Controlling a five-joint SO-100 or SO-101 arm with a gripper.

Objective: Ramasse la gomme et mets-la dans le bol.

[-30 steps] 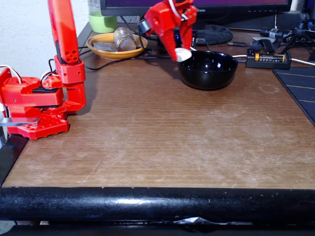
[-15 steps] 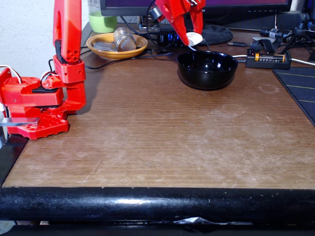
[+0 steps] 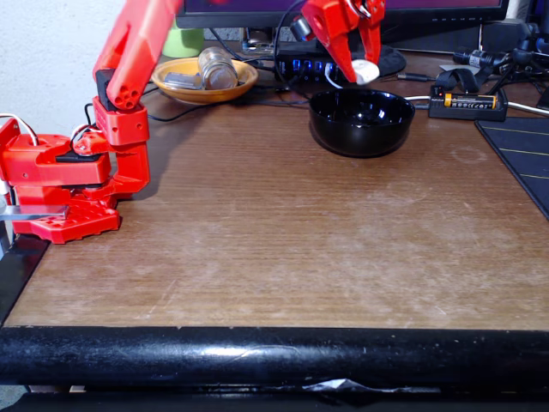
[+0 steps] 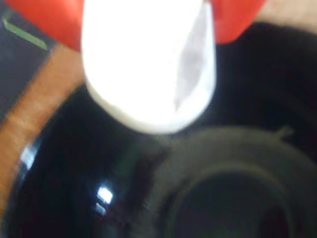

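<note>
Fixed view: tool (image 3: 364, 72) clamped on gomme (image 3: 366, 71) — shifted right; now over bol (image 3: 362, 123).

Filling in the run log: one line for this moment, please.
phase: carry | gripper: shut on eraser | eraser: above black bowl, not released

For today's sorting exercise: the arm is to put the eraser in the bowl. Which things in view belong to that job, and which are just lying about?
Belonging to the job:
small white rounded eraser, held in the red hand
glossy black round bowl

Just lying about:
shallow orange dish with a glass jar
yellow battery in a black holder
green cup
</note>
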